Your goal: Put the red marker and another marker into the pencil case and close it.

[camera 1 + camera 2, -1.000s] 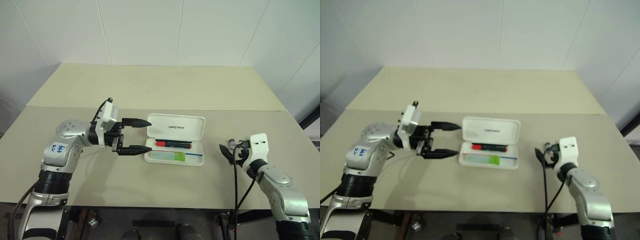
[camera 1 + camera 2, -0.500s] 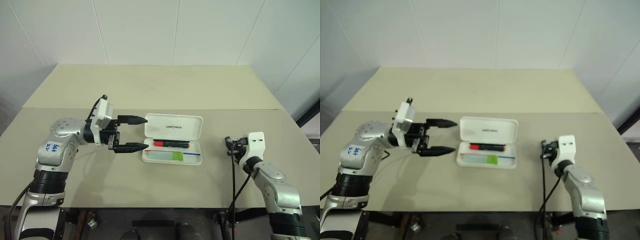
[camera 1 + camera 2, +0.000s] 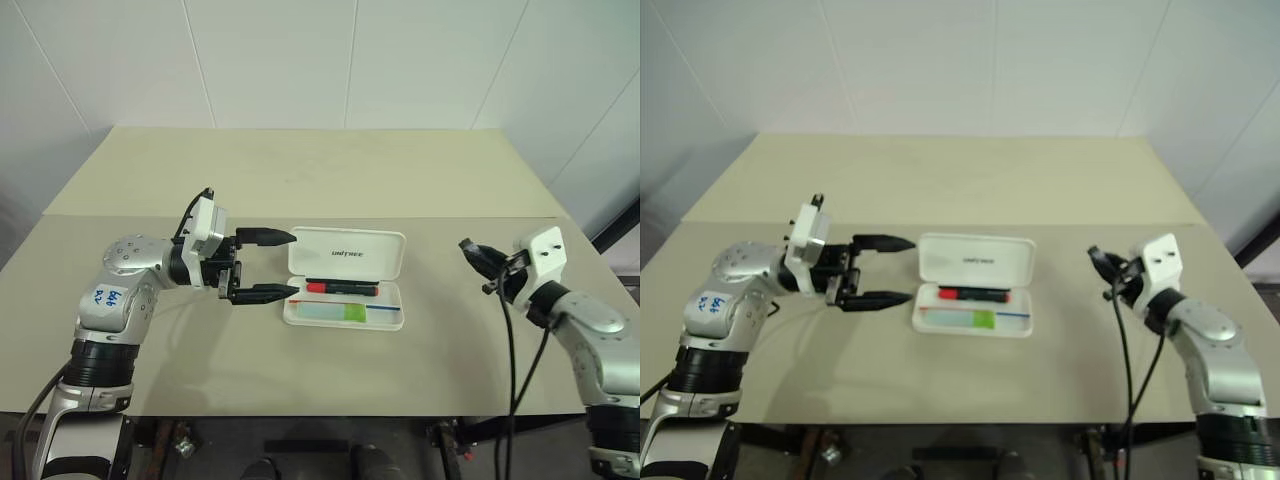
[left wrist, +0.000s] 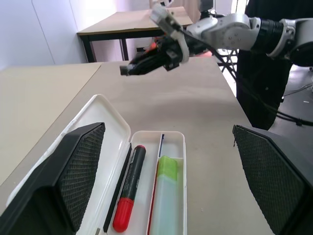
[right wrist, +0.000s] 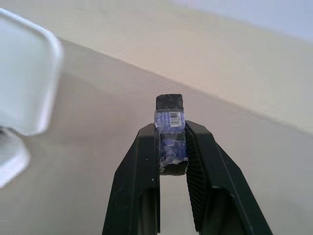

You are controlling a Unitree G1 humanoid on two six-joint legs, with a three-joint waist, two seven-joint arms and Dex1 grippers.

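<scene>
While the pencil case [image 3: 345, 278] lies open at the middle of the table [image 3: 300, 180], its lid [image 3: 347, 253] is folded back flat toward the far side, with the lettering facing up. The tray holds both items. The red marker [image 3: 343, 288] lies in the far compartment, red end toward the robot's left. The green-capped marker [image 3: 335, 313] lies in the near compartment, green cap toward the robot's right.

The left gripper [image 3: 268, 265] hangs just beside the left end of the case, pointing at it, fingers spread wide and empty. One finger is level with the lid, the other with the tray. Neither touches the case.

The right gripper [image 3: 474, 253] hangs well apart from the case on its right side, above the table. In the right wrist view, its fingers [image 5: 142, 181] are clamped on a small dark block with a blue label [image 5: 169, 132].

A seam [image 3: 480, 218] crosses the table behind the case. The surface between the case and the right gripper is bare. The front edge has open room on both sides.
</scene>
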